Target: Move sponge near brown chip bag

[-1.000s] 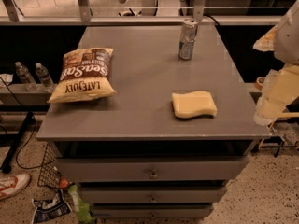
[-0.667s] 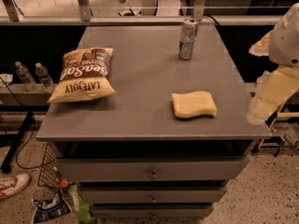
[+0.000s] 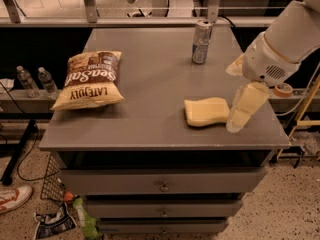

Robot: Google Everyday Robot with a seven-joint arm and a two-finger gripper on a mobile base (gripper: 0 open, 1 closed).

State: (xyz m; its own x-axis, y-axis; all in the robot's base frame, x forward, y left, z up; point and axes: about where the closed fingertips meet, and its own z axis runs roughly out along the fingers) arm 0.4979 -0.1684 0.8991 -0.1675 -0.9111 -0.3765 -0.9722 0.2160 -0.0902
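The pale yellow sponge (image 3: 207, 111) lies flat on the right front part of the grey cabinet top (image 3: 150, 84). The brown chip bag (image 3: 90, 79) with "Sea Salt" and "LATE JULY" lettering lies at the left side, well apart from the sponge. My gripper (image 3: 231, 100) hangs from the white arm at the right, just beside the sponge's right end. It is open and empty. One cream finger (image 3: 244, 106) points down at the table top, close to the sponge.
A silver drink can (image 3: 201, 42) stands upright at the back right of the top. Drawers (image 3: 162, 186) are below the top. Water bottles (image 3: 37, 81) stand on a low shelf at the left. A tape roll (image 3: 282, 89) lies on the right ledge.
My arm and gripper have moved left and inward over the table's right edge, closer to the sponge. The sponge, bag and can have not moved.
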